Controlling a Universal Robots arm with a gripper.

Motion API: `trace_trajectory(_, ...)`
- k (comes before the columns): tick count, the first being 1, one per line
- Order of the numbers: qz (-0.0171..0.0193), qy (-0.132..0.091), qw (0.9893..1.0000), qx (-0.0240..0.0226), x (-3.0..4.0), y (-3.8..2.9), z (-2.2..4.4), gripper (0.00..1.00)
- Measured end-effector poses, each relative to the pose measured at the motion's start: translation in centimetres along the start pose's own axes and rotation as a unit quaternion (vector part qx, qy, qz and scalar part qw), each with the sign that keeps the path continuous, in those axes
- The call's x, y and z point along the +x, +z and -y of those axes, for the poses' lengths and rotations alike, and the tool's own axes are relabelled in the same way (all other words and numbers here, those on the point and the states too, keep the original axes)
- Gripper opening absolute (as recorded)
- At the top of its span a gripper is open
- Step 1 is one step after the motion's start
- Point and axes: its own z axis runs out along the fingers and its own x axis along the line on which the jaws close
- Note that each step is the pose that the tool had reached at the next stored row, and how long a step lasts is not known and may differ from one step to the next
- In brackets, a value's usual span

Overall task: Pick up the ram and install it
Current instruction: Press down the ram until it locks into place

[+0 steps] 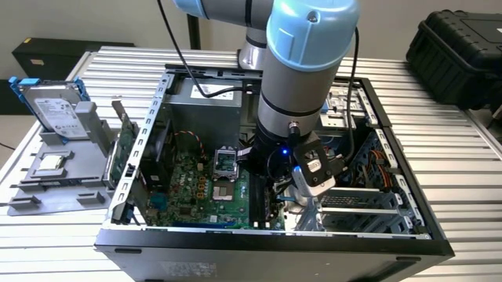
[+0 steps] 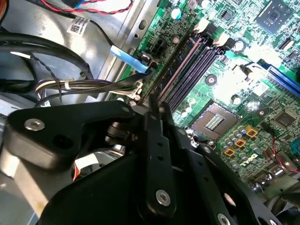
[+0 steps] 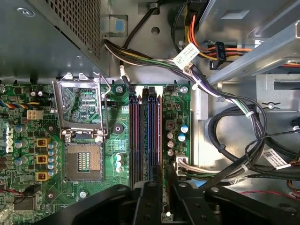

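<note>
Gripper (image 2: 149, 108) looks clamped on the ram (image 2: 171, 65), which stands edge-on over the memory slots (image 3: 152, 136), at 3 o'clock of the CPU socket (image 1: 223, 191) in the exterior view. Best practice: keep the stick vertical, press evenly, watch the cable bundle (image 2: 84, 86).

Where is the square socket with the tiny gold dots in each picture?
Exterior view: the CPU socket lies inside the case, on the exterior view's left of the arm, with its metal frame flipped up.
First wrist view: the CPU socket sits close beside the memory slots.
Second wrist view: the CPU socket sits just past the slots' long side.
Shared landmark: the long parallel memory slots.
</note>
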Motion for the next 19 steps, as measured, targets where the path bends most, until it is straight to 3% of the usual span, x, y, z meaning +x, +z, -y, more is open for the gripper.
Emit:
trace_trajectory(15,-0.0001,-0.001,1.0,-0.001,0.0,-0.01,0.0,0.0)
trace_trajectory(19,-0.0018,-0.024,0.9997,-0.0012,0.0,-0.27,-0.02,0.0)
